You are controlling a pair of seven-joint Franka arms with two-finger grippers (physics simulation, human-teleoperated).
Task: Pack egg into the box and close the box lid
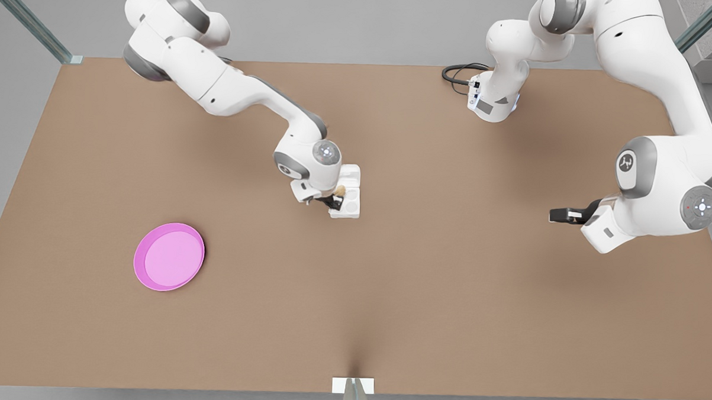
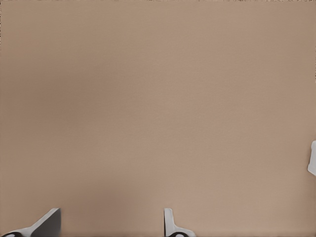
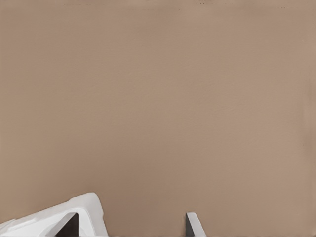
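egg (image 1: 339, 191): small tan blob at the edge of the box (image 1: 351, 194) nearer the front view's left, about mid-length. Too small to tell its long axis or which way it points. Can't tell if it sits in a cup or rests on the rim.

box: mid-surface, long axis running from the far edge to the near edge. Box lid (image 1: 350, 177) lies open and flat as the far half, tray is the near half. Cups hard to make out, partly covered by the arm.

right gripper (image 1: 334, 200): directly at the egg, dark fingers touching or just beside it. In the right wrist view one fingertip (image 3: 195, 224) stands well apart from a white shape at the frame edge, cut off (finger or box, unclear). Jaws read as released.

left gripper (image 1: 560, 215): waits well off toward the front view's right, above bare surface (image 1: 448, 286). In the left wrist view its fingertips (image 2: 170, 222) stand apart, so jaws are released.

pink plate (image 1: 169, 256): near the front view's left, well apart from the box.
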